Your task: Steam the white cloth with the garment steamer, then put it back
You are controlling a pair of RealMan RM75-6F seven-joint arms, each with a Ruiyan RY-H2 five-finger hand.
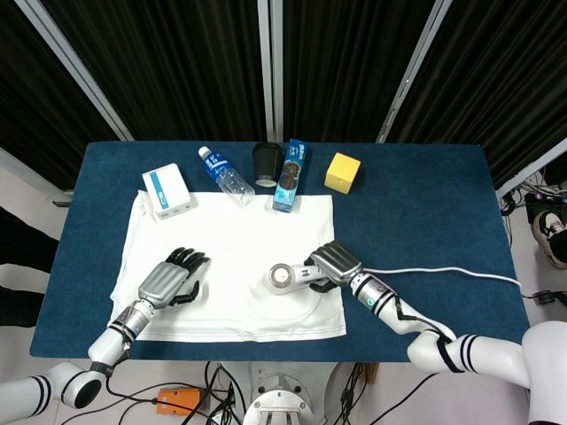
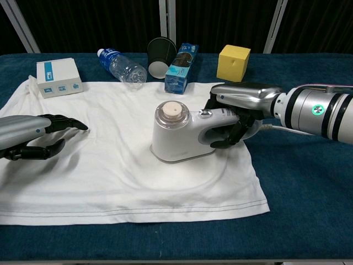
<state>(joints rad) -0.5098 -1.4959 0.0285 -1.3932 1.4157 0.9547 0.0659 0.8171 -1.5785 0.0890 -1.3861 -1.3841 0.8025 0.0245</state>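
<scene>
The white cloth (image 1: 221,266) (image 2: 110,165) lies spread flat on the blue table. A white garment steamer (image 1: 288,276) (image 2: 179,135) stands on the cloth's right part, its round top facing up. My right hand (image 1: 330,263) (image 2: 240,110) grips the steamer's handle, fingers wrapped under it. Its white cord (image 1: 443,272) trails off to the right. My left hand (image 1: 173,276) (image 2: 33,138) rests on the cloth's left part with fingers apart, holding nothing.
Along the far edge stand a white box (image 1: 168,192), a lying water bottle (image 1: 224,175), a black cup (image 1: 266,164), a blue snack pack (image 1: 291,174) and a yellow cube (image 1: 342,173). Bare blue table (image 1: 425,204) lies to the right.
</scene>
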